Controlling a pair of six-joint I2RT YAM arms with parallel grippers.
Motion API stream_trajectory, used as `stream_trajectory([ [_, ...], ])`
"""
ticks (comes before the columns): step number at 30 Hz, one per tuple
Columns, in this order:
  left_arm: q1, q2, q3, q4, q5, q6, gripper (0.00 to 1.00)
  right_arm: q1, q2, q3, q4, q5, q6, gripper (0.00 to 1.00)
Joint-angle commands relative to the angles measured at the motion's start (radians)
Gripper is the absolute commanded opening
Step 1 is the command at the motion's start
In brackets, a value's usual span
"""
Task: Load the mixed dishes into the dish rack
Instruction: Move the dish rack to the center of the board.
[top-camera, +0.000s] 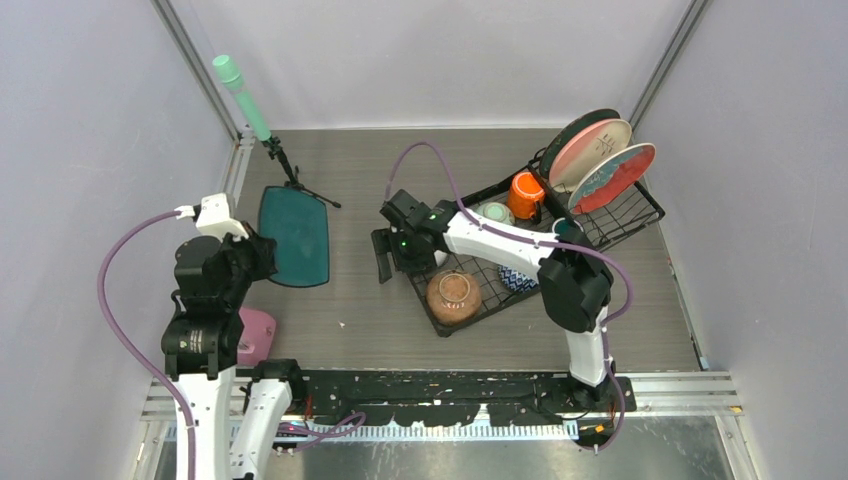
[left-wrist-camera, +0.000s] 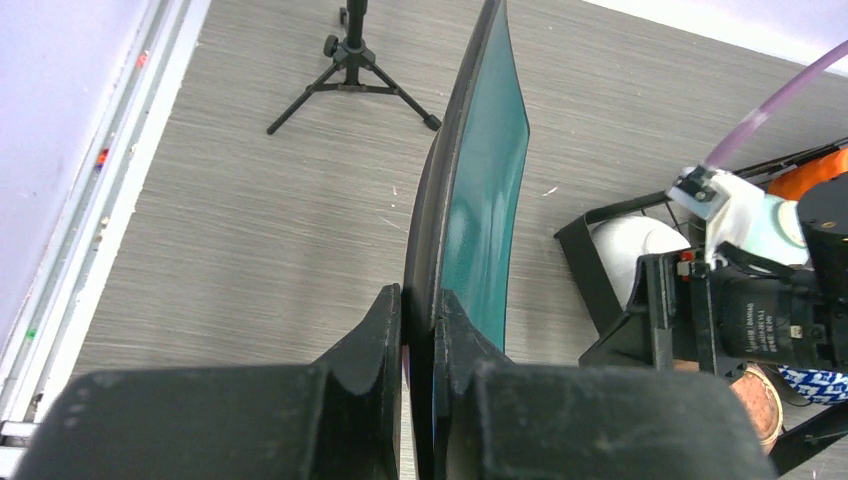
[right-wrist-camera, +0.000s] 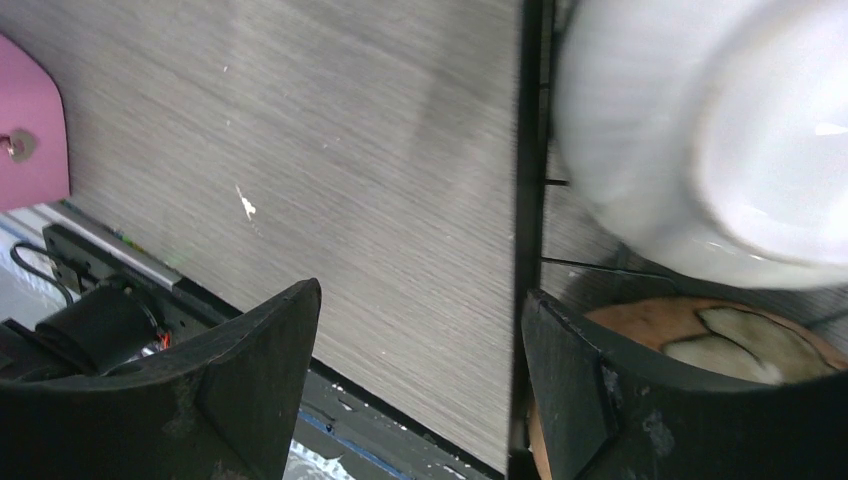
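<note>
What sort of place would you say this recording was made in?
Probably a lab robot test cell, not a kitchen: plain pale walls and metal framing box in a wood-grain table that holds a black dish rack.

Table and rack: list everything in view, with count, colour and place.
dish rack: one, black wire, right of centre.
teal plate: one, dark teal, in left fingers.
brown bowl: one, brown, rack's near corner.
white bowl: one, white, rack, beside brown bowl.
orange mug: one, orange, rack middle.
mint-green bowl: one, mint-green, rack, beside mug.
blue-patterned bowl: one, blue and white, rack, under right arm.
standing plates: three, dark, pink, red, rack's far slots.
pink object: one, pink, by left arm.
cylinder on tripod: one, mint-green, far left.
left fingers: two, black, shut on teal plate.
right fingers: two, black, open, by rack's left edge.
</note>
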Motion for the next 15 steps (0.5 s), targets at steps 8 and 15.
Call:
stream_trajectory([
  [8, -0.006, -0.012, 0.120, 0.103, -0.082, 0.061, 0.00, 0.130, 0.106, 0.176, -0.006, -0.121, -0.079, 0.79],
  [15, -0.006, -0.014, 0.116, 0.097, -0.089, 0.072, 0.00, 0.191, 0.152, 0.258, -0.015, -0.146, -0.084, 0.79],
])
